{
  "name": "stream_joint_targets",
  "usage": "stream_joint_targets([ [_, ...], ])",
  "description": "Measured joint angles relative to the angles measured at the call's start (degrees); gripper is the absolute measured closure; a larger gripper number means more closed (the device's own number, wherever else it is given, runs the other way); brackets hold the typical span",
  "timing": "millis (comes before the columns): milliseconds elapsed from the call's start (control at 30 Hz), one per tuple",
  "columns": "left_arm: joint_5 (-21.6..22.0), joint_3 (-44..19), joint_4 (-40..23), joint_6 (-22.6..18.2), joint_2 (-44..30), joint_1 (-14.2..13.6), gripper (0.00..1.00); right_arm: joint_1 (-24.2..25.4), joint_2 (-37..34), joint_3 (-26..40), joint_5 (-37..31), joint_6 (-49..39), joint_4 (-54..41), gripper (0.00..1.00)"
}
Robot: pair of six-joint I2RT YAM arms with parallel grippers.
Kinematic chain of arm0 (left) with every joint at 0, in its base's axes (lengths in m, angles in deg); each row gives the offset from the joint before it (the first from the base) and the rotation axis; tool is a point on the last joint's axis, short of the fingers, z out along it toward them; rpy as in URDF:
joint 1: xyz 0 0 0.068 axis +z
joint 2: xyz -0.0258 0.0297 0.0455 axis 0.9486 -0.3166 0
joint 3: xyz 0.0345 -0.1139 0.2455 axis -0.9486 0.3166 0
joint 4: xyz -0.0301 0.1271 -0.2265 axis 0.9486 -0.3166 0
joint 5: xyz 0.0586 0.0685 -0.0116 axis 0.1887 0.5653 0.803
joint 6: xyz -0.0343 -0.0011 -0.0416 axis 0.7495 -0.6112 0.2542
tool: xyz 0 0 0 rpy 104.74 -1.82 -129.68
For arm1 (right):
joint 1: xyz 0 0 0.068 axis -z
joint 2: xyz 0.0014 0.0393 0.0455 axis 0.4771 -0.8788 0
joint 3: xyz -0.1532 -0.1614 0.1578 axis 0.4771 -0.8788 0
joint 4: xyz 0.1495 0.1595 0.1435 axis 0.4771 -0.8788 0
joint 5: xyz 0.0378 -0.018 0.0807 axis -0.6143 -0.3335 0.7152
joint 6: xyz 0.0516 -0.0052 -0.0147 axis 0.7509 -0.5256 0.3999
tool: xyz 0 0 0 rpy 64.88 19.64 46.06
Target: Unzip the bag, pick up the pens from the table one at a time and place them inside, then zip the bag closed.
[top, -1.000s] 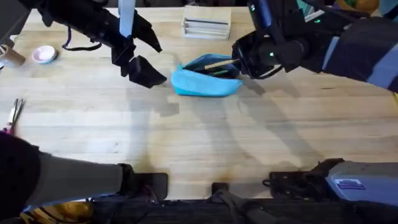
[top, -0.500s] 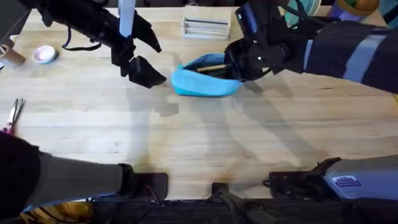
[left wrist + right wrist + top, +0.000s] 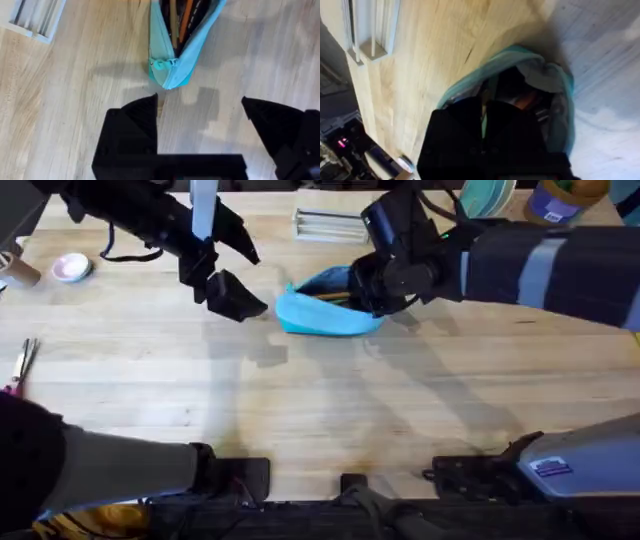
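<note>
The light blue bag lies on the table near the far edge, about midway along it, with its zipper open along the top. Inside the opening the left wrist view shows slim sticks, one tan pen and one orange-toned, lying lengthwise; the overhead view shows the tan pen in the mouth of the bag. The zipper's closed end and pull sit at the end of the bag facing the left gripper.

The left gripper hangs just off that end of the bag, toward the table's left edge and apart from the fabric; its two black fingers are spread wide with nothing between them, as the left wrist view shows.

The right gripper reaches in at the opposite end of the bag, over the open mouth. In the right wrist view its black fingers stand close together with only a narrow slit between them, their tips down in the opening of the bag; whether they pinch anything cannot be told.

A white box rests at the far edge behind the bag. A small pink and white dish sits near the far left corner, and a pair of scissors lies at the left edge.
</note>
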Motion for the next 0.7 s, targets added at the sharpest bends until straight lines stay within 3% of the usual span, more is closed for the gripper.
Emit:
stream_joint_targets([
  [167,-0.02,0.0,0.01,0.0,0.0,0.0,0.007,0.0,-1.52,0.0,1.1,0.18,3.15,0.948],
  [567,0.0,0.0,0.0,0.0,0.0,0.0,0.007,0.02,-1.64,0.35,5.16,0.35,3.5,0.469],
  [700,0.0,0.0,0.0,0.0,0.0,0.0,0.007,0.53,-1.63,0.42,6.99,-0.69,3.78,0.402],
])
